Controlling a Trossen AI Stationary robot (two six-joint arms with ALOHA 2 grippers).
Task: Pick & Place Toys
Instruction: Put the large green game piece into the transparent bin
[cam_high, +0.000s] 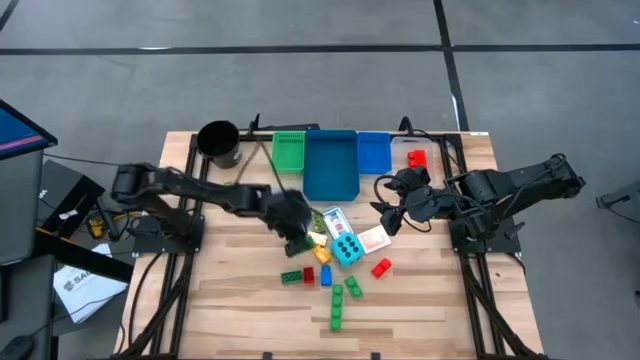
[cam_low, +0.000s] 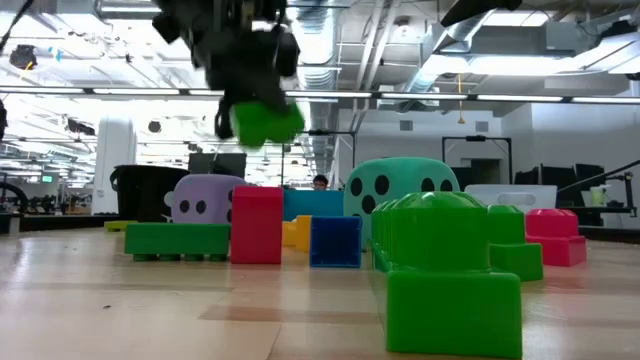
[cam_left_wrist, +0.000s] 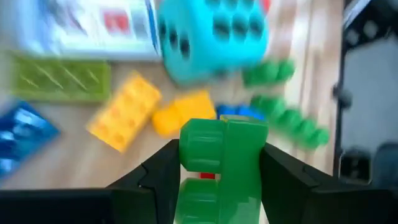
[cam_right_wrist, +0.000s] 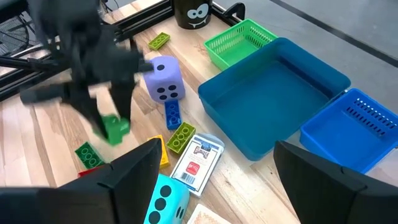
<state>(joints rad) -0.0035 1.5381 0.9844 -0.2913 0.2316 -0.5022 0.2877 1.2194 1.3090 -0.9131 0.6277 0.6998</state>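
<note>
While our counter (cam_high: 240, 310) carries the big blue bin (cam_high: 331, 165) and the scattered toys, we see the cyan dotted die (cam_high: 347, 249) lying among them. Our left hand (cam_left_wrist: 221, 177) is clamped on a green brick (cam_left_wrist: 219, 168), held clear above the counter beside the yellow bricks (cam_left_wrist: 124, 112). Our right hand (cam_high: 385, 212) waits open near the playing cards (cam_high: 334, 222).

Bins and a cup along the far edge of the tabletop

A wooden tabletop (cam_high: 240, 300) stands on grey floor (cam_high: 300, 70). At its far edge a black cup (cam_high: 218, 142) with a cartoon face sits beside a green basket (cam_high: 289, 150), then a deep blue bin (cam_high: 331, 165), then a shallower slotted blue bin (cam_high: 373, 153), touching side by side. A clear bin (cam_high: 413, 157) stands just beyond them.
</note>
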